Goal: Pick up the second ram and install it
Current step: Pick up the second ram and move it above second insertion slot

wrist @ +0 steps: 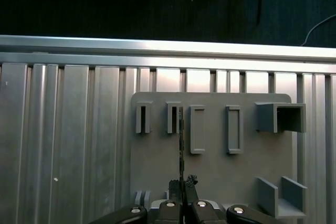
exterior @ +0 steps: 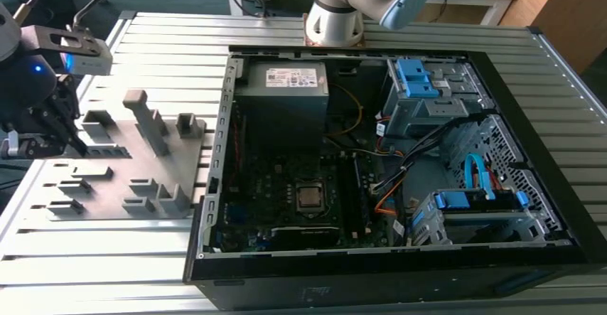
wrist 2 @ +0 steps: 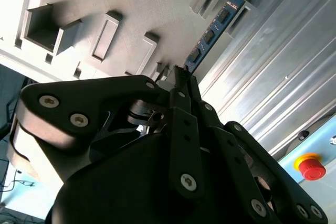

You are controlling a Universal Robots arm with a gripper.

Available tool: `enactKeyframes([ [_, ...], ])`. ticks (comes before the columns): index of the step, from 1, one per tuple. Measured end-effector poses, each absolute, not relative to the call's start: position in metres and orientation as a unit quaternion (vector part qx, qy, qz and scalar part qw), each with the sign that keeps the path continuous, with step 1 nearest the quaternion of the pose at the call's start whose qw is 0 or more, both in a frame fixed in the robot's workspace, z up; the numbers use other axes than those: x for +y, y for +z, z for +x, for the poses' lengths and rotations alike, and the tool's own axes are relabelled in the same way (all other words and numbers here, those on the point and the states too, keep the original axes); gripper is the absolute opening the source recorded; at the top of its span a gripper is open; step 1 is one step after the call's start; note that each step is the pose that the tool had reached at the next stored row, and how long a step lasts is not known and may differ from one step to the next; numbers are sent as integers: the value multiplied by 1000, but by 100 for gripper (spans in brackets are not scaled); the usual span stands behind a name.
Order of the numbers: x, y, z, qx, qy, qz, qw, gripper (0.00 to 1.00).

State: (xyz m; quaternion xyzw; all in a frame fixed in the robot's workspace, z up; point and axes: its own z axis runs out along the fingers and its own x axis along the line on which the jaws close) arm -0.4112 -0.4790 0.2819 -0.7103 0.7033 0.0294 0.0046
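Second ram [wrist 2: 210,34]: stands on its long edge over the grey fixture plate [wrist: 210,171]. Its far end is at a slotted block [wrist: 172,118]. In the first wrist view it shows as a thin dark line [wrist: 181,140].
Jaws: closed on the ram's near end, one on each face.
Gripper [wrist: 182,182]: low over the plate, seen too in the exterior view [exterior: 81,148].
Fixture plate: flat on the slatted metal desk [exterior: 95,258], near the desk's edge at the exterior view's left.
Computer case [exterior: 399,286]: open and just beside the plate, towards the exterior view's right, with the motherboard [exterior: 284,180] inside.
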Motion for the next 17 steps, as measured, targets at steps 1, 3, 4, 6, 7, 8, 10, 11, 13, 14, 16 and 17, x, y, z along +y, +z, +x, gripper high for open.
enactKeyframes([
  [1, -479, 283, -411, 703, 29, -710, 5, 14],
  [3, -479, 284, -411, 703, 29, -710, 5, 14],
  [4, -479, 285, -411, 703, 29, -710, 5, 14],
  [6, -479, 287, -411, 703, 29, -710, 5, 14],
  [7, -479, 288, -411, 703, 29, -710, 5, 14],
  [8, -479, 289, -411, 703, 29, -710, 5, 14],
  [10, -479, 290, -411, 703, 29, -710, 5, 14],
  [11, -479, 291, -411, 703, 29, -710, 5, 14],
  [13, -479, 293, -411, 703, 29, -710, 5, 14],
  [14, -479, 294, -411, 703, 29, -710, 5, 14],
  [16, -479, 295, -411, 703, 29, -710, 5, 14],
  [17, -479, 296, -411, 703, 29, -710, 5, 14],
])
